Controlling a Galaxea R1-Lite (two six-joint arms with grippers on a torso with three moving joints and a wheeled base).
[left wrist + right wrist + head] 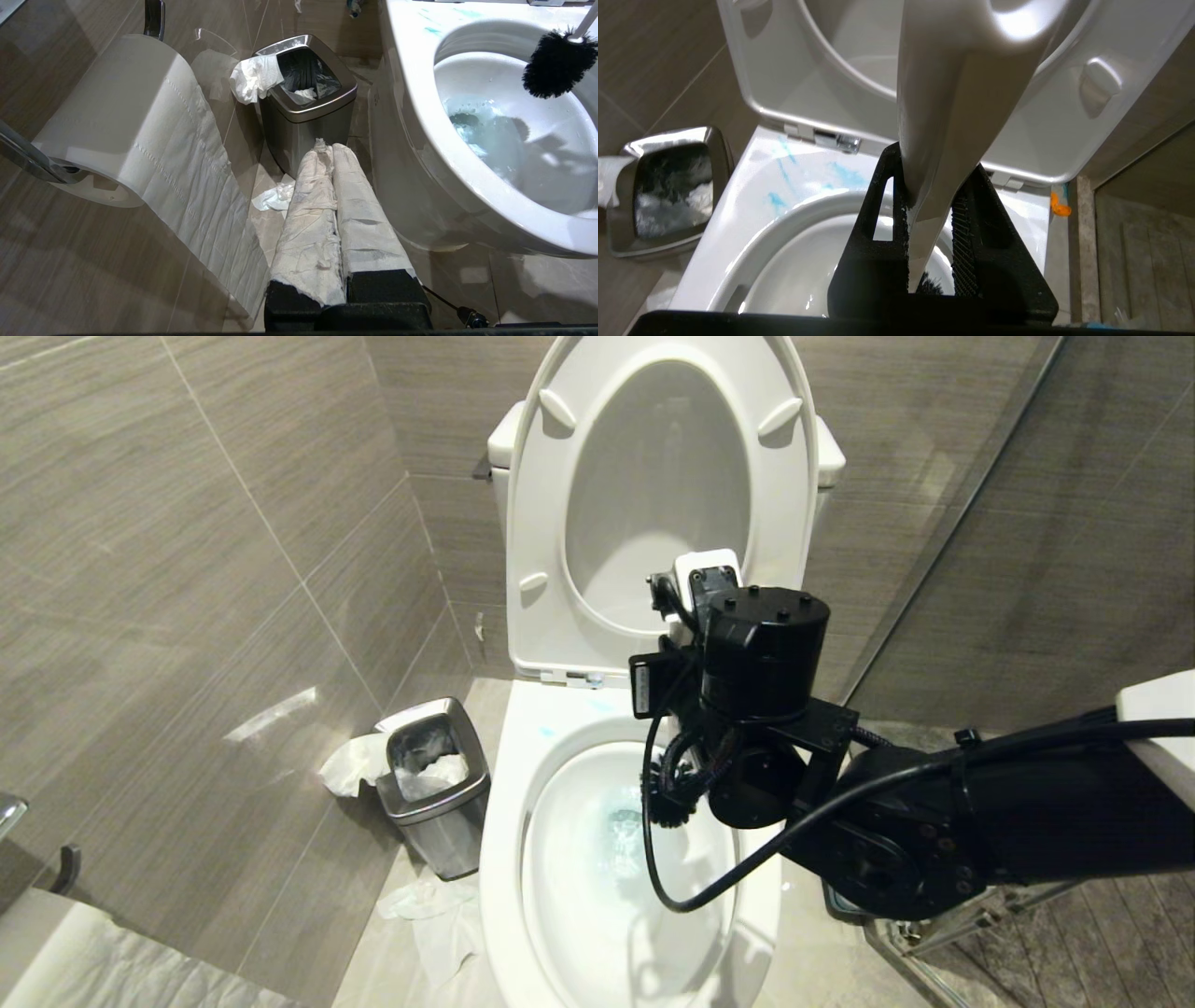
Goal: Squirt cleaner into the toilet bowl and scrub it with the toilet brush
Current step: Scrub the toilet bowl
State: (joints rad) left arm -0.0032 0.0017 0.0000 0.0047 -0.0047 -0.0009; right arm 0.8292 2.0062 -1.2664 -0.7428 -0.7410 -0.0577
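Head view looks down on a white toilet bowl (pixel 504 859) with its seat and lid raised against a grey tiled wall. From the right, the black right arm reaches over the bowl; its right gripper (pixel 930 219) has both fingers (pixel 882 242) pinching the white handle of the toilet brush (pixel 553 65). The brush's black bristle head hangs inside the bowl near the back wall, above the water, not clearly touching ceramic. Turquoise cleaner (pixel 845 173) streaks the flat rim behind the opening and tints the water (pixel 486 130) pale blue. On the robot's left, a steel bin (pixel 434 784) stuffed with tissue stands on the floor just beside the bowl. The left gripper (pixel 332 154), its paper-wrapped fingers pressed together and empty, is parked low beside the bowl, near a toilet paper roll (pixel 117 116).
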